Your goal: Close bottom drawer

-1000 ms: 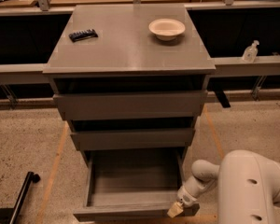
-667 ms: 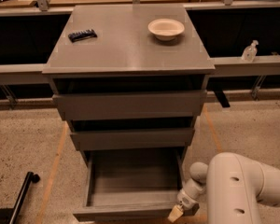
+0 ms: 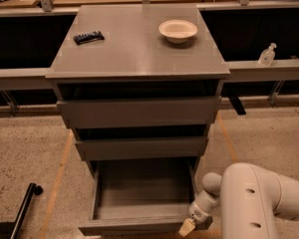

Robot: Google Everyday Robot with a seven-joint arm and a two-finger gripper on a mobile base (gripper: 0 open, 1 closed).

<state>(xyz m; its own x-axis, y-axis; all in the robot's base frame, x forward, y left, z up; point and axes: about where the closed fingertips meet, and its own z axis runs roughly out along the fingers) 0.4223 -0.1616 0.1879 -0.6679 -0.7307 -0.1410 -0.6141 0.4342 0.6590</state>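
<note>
The grey cabinet [image 3: 139, 54] has three drawers. The bottom drawer [image 3: 139, 193] is pulled far out, showing its shallow empty grey box, and its plain front [image 3: 132, 226] lies near the lower edge of the view. My gripper [image 3: 188, 226] is at the right end of that front, at the end of my white arm [image 3: 254, 200], touching or very close to the drawer's front right corner. The two drawers above it [image 3: 139, 112] [image 3: 142, 147] stand slightly out.
A white bowl [image 3: 178, 31] and a small black object [image 3: 88, 37] lie on the cabinet top. A clear bottle [image 3: 267, 55] stands on a ledge at the right. A black pole [image 3: 22, 210] lies on the speckled floor at the lower left.
My white arm has swung further into view at the lower right and now fills more of it. The gripper stays at the drawer's front right corner. The drawer looks equally far out.
</note>
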